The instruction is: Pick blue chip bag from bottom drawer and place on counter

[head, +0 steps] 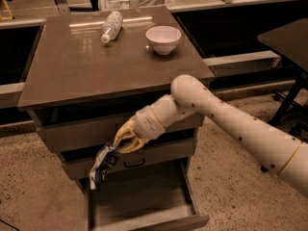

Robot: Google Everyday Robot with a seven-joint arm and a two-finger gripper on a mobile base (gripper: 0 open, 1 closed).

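Camera view: looks down on the counter [82, 66] from its front.
Bag [103, 163]: hangs crumpled, lower left of centre, above the drawer's left side.
Gripper [119, 142]: fingers pinched on the bag's top.
Arm [236, 124]: enters from lower right, bends under the counter's front edge, wrist sloping down-left.
Drawer [144, 223]: pulled open, bottom of frame.
Counter top: bottle [110, 26], bowl [163, 38].

Reaches in from the lower right with a white black-dotted tubular arm [250, 129]. Bends at a rounded joint [190, 91]. Angles down and left through a ribbed cream wrist [149, 121] to a yellowish two-finger gripper [120, 142], just before the grey middle drawer front [163, 150]. Pinches both fingers on the top of a crumpled dark navy-blue foil chip bag [102, 163].
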